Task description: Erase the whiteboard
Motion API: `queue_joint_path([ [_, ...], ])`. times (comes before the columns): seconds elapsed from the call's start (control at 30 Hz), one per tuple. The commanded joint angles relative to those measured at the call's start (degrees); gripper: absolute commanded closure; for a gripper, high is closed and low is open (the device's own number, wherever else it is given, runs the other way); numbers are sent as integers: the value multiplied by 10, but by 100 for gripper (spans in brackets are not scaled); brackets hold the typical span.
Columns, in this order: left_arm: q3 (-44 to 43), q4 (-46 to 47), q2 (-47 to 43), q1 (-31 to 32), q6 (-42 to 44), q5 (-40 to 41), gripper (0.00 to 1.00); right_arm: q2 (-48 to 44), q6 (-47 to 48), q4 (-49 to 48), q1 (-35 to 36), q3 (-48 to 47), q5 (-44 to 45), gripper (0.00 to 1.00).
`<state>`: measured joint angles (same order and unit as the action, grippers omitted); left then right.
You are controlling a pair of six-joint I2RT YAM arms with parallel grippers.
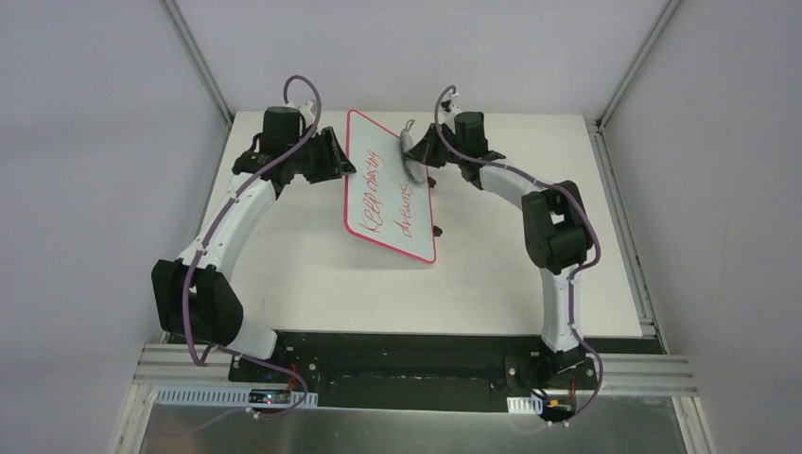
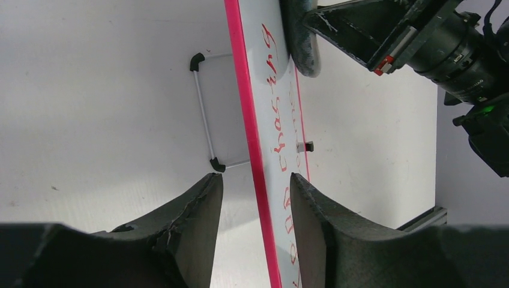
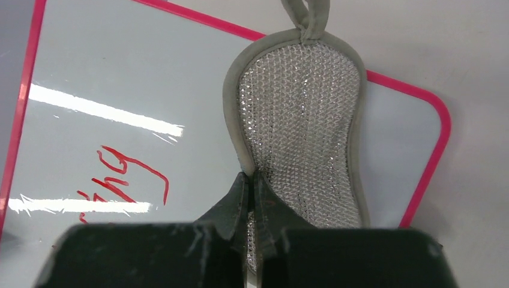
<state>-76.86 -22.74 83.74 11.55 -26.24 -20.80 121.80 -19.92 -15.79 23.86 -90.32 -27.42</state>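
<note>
White rectangular pink-framed whiteboard (image 1: 388, 189) sits tilted at the centre of the white table (image 1: 492, 284), red writing intact. Left gripper (image 2: 255, 183), at its 10 o'clock edge, straddles the frame with jaws part-open and unclamped, evidently to steady it. Right gripper (image 3: 252, 180), pinched tight on the silver-mesh, grey-trimmed pad (image 3: 300, 120), presses it at 1 o'clock, ready to wipe.

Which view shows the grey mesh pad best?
Right wrist view: the grey mesh pad is large and close, weave and loop clear, pinched by the right gripper. The top view shows a small sliver; the left wrist, only its edge.
</note>
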Motion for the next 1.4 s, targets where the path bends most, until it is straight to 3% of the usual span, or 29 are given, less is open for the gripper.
queue_joint_path([
  [0.0,-6,15,12,-1,-1,-27,56,12,0,-24,28,-36,-6,100],
  [0.2,-8,13,21,0,7,-24,69,23,-9,-9,40,-66,-4,100],
  [0.47,-31,-22,43,6,34,-7,100,24,-3,-9,57,-77,-12,100],
  [0.87,-56,-57,64,7,60,-2,100,62,-45,23,164,-189,-16,100],
  [1.03,-56,-58,61,7,61,1,100,78,-85,39,130,-173,22,100],
  [1.37,-52,-55,53,7,57,-4,100,56,-107,38,51,-29,76,100],
])
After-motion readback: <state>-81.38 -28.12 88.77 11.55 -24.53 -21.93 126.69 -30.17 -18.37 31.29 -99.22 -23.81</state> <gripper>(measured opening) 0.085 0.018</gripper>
